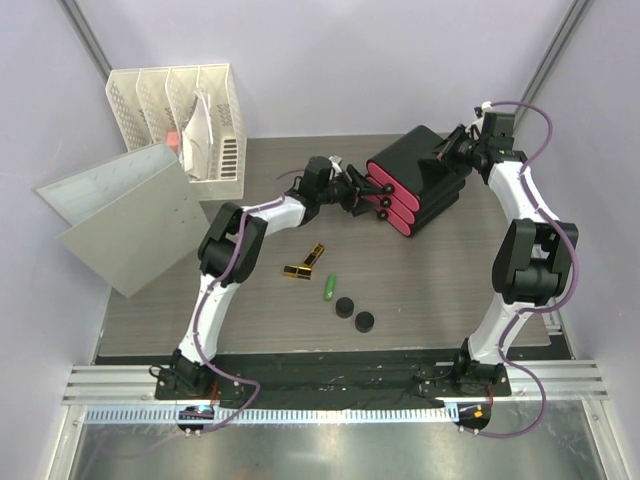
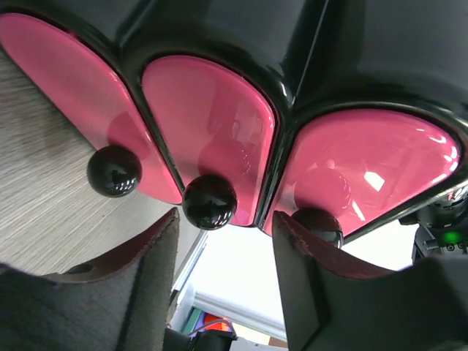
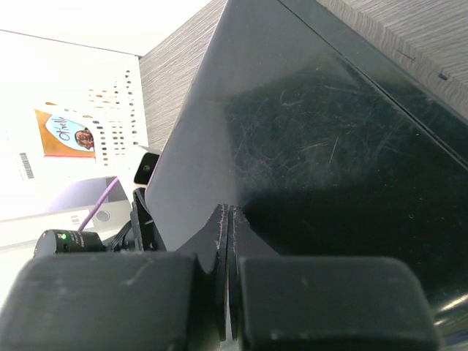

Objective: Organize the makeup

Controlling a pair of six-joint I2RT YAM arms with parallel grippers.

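On the table lie two gold-black lipsticks (image 1: 305, 262), a green stick (image 1: 329, 287) and two round black discs (image 1: 345, 307), all apart from both grippers. The foundation bottles and the orange tube are out of view. The black organizer box (image 1: 420, 175) lies tilted, its three pink drawers (image 2: 208, 124) facing my left gripper (image 1: 358, 192). That gripper (image 2: 225, 245) is open and empty just in front of the black drawer knobs (image 2: 210, 202), holding none of them. My right gripper (image 1: 452, 150) is shut and empty, its tips (image 3: 230, 213) against the box's black wall (image 3: 314, 146).
A white slotted file rack (image 1: 180, 110) holding papers stands at the back left. Two grey boards (image 1: 130, 215) lean at the table's left edge. Purple walls close in on the back and both sides.
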